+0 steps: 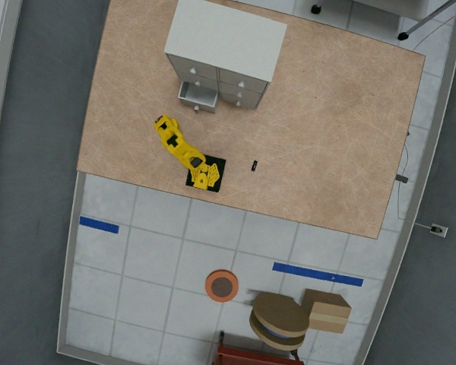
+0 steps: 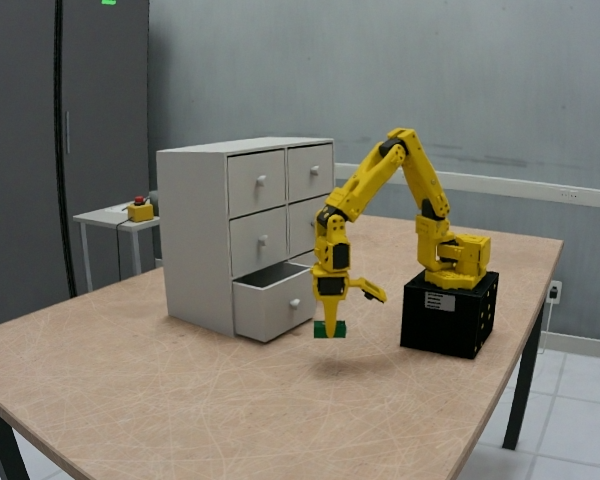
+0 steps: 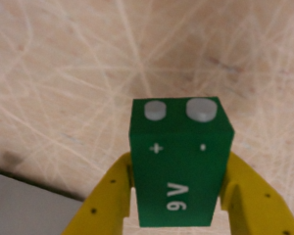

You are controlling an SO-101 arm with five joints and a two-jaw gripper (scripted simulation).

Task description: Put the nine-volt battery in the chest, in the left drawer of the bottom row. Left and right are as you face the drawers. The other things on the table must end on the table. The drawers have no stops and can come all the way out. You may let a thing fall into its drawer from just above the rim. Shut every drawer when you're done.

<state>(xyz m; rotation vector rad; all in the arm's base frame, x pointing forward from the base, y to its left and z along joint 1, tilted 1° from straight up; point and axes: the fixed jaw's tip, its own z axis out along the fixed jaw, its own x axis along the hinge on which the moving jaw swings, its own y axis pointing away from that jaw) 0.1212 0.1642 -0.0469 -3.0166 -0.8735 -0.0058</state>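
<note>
The green nine-volt battery (image 2: 319, 329) (image 3: 181, 162) is held between the two jaws of my gripper (image 2: 330, 331) (image 3: 178, 183), its terminals and "9V" mark showing in the wrist view. It hangs above the table, with a shadow beneath it, in front of the chest. The arm hides it in the top view. The white chest (image 1: 226, 39) (image 2: 194, 232) has three rows of two drawers. Its bottom-left drawer (image 1: 201, 95) (image 2: 269, 316) is pulled out, and I see nothing in the part of it that shows. The other drawers look shut. The gripper is just outside this drawer's front.
A small black object (image 1: 254, 165) lies on the table to the right of the arm's black base (image 1: 222, 166) (image 2: 434, 330). A grey-white surface (image 3: 29, 208), likely the open drawer, shows at the wrist view's lower left. The table's near edge runs just behind the base.
</note>
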